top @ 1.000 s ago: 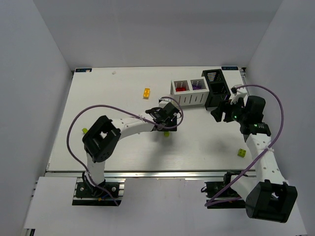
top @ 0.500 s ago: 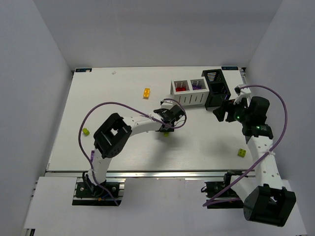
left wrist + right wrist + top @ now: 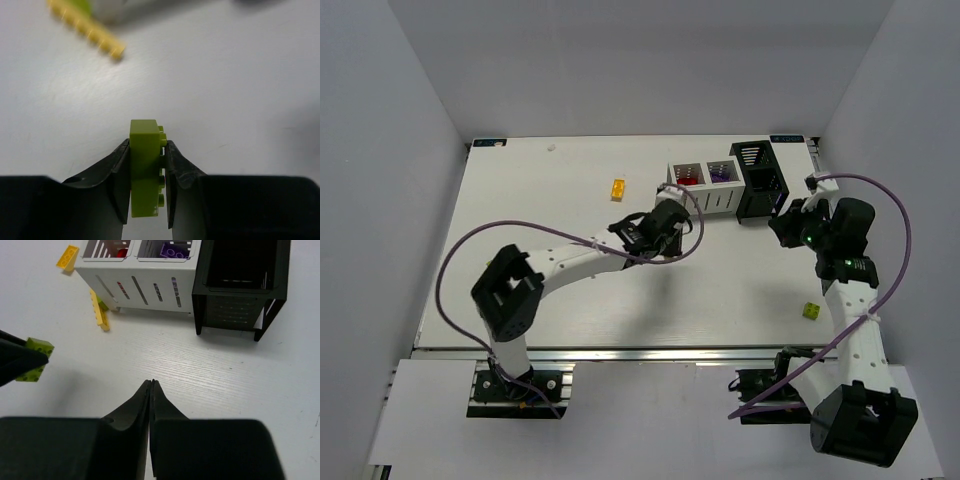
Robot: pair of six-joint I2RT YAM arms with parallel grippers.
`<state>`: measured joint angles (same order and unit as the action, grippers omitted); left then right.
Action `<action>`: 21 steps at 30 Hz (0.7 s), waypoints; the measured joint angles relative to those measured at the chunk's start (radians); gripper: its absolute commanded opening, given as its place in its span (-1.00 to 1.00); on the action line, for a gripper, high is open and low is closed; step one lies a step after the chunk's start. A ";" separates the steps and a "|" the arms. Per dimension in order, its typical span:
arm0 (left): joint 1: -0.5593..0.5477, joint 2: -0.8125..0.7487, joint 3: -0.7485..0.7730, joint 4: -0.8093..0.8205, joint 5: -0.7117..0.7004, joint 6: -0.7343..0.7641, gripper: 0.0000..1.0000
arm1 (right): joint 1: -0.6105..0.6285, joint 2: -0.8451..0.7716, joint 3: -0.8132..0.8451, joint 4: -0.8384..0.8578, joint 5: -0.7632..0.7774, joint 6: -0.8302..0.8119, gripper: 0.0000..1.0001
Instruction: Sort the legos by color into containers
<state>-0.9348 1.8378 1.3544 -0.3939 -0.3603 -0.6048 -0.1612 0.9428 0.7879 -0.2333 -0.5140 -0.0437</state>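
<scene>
My left gripper (image 3: pixel 147 144) is shut on a lime green lego (image 3: pixel 144 170), held on edge with its studs to the right, above the white table. From above, that gripper (image 3: pixel 663 224) hangs just in front of the white two-compartment container (image 3: pixel 706 199). Red legos (image 3: pixel 119 252) lie in its left compartment, purple ones (image 3: pixel 174 250) in its right. The black container (image 3: pixel 240 277) stands beside it. My right gripper (image 3: pixel 151 382) is shut on nothing, in front of the black bin. The held lego (image 3: pixel 33 359) shows at the left of the right wrist view.
An orange lego (image 3: pixel 617 188) lies left of the white box. A long yellow plate (image 3: pixel 99 311) rests against the box's front left corner. Another lime lego (image 3: pixel 811 310) sits near the right arm. The table's rail (image 3: pixel 620 352) runs along the near edge.
The left gripper closed on the lime lego, lifted it off the table and moved toward the white box. The right gripper shut and drew slightly right.
</scene>
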 measured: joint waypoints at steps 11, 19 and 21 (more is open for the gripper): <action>0.042 0.176 0.517 0.435 0.317 0.386 -0.96 | -0.058 -0.094 -0.039 0.058 0.093 0.081 -1.00; 0.099 0.517 0.723 0.752 0.451 0.390 -0.96 | -0.095 -0.098 -0.061 0.089 0.112 0.112 -1.00; 0.109 0.591 0.747 0.818 0.468 0.365 -0.96 | -0.100 -0.095 -0.065 0.094 0.112 0.116 -1.00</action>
<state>-0.8257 2.4290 2.1014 0.4244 0.1081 -0.2398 -0.2607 0.8474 0.7227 -0.1394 -0.4023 0.0719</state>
